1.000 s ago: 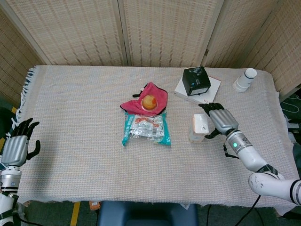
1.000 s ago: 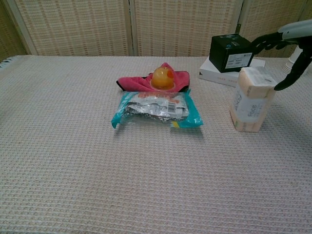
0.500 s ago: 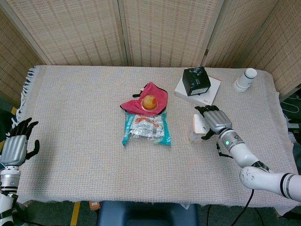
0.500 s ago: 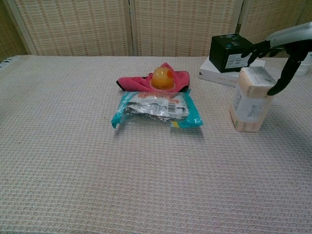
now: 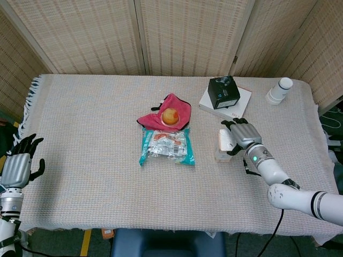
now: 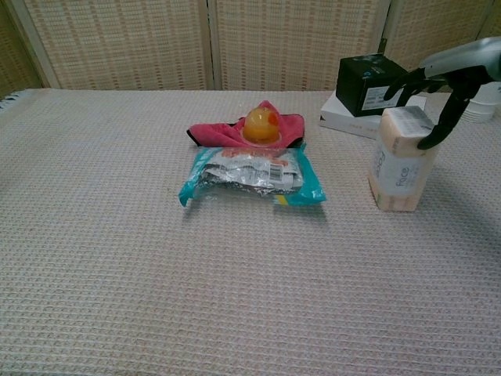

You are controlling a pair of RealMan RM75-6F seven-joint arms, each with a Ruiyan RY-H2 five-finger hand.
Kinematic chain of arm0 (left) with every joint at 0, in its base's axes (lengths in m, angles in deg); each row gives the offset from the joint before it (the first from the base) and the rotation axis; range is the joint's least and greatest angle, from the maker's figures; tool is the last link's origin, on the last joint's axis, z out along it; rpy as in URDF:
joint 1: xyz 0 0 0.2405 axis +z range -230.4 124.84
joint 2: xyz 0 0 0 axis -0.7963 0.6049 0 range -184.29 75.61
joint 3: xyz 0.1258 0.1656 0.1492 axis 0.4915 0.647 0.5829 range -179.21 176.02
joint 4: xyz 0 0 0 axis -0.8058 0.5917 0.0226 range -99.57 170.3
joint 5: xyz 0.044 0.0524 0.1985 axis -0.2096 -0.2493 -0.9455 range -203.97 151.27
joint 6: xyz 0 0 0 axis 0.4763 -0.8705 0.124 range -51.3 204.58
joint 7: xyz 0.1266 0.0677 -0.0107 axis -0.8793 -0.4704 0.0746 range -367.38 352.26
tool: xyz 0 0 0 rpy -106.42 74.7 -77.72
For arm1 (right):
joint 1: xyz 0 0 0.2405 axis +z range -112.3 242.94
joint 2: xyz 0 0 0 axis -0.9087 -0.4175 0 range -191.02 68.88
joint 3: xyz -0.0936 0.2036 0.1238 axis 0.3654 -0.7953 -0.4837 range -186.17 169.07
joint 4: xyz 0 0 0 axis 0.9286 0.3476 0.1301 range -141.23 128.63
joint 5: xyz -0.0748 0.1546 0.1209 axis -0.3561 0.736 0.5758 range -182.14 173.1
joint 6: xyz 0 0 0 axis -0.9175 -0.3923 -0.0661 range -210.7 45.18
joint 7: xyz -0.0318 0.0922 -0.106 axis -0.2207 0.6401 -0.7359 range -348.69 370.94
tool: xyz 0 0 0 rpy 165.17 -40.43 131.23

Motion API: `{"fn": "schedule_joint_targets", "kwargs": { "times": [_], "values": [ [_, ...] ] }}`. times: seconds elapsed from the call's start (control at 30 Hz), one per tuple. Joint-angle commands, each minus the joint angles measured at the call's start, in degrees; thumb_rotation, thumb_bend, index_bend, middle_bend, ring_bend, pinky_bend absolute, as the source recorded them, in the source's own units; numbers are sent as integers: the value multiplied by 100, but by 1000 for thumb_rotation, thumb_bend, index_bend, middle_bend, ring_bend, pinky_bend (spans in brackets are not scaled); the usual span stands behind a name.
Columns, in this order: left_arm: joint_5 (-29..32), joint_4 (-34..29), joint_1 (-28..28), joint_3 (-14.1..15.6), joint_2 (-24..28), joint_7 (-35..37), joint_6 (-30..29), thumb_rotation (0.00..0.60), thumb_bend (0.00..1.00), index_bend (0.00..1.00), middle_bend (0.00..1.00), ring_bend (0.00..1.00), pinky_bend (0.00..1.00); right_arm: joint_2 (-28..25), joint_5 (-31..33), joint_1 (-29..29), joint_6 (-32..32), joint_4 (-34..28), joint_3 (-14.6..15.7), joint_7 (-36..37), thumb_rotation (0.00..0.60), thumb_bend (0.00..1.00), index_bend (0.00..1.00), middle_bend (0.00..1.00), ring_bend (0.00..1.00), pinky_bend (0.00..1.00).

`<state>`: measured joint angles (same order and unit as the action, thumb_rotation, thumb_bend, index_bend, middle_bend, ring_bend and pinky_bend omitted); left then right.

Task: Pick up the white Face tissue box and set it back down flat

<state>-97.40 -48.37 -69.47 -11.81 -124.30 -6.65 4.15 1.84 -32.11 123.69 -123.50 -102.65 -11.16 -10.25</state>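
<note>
We note the tissue box [image 6: 401, 167] upright between the right hand's [image 5: 242, 135] fingers [image 6: 432, 125], fingers curled over its top, firm grasp unclear, left hand [image 5: 19, 164] released, fingers spread, far off.

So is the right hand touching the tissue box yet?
Touching. Chest view shows the right hand with its thumb against the upright tissue box at its top edge.

A table [image 5: 96, 139] covered by a beige waffle-weave cloth [image 6: 117, 258] fills the scene, its fringed edge [image 5: 31, 93] at nine o'clock. Behind it, at twelve o'clock, stand woven folding screen panels [image 5: 187, 32] in pale frames. At six o'clock a blue chair seat [image 5: 161, 243] and dark floor with a yellow stripe [image 5: 86, 243] show. Light is even.
</note>
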Motion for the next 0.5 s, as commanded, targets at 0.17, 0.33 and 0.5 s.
{"fn": "schedule_joint_targets", "kwargs": {
  "times": [0.17, 0.33, 0.5],
  "values": [
    [-17, 2, 10, -2, 10, 32, -18, 600, 549, 142, 0, 0, 115, 54, -7, 49, 23, 16, 9, 25, 600, 183, 193, 203, 43, 0],
    [-30, -15, 17, -1, 21, 42, -32, 600, 549, 142, 0, 0, 115, 49, -39, 48, -53, -13, 31, 29, 600, 228, 267, 271, 94, 0],
    [-53, -36, 16, 12, 20, 20, -38, 600, 549, 142, 0, 0, 115, 18, -64, 11, -241, -61, 33, 25, 600, 252, 307, 341, 147, 0]
  ]
}}
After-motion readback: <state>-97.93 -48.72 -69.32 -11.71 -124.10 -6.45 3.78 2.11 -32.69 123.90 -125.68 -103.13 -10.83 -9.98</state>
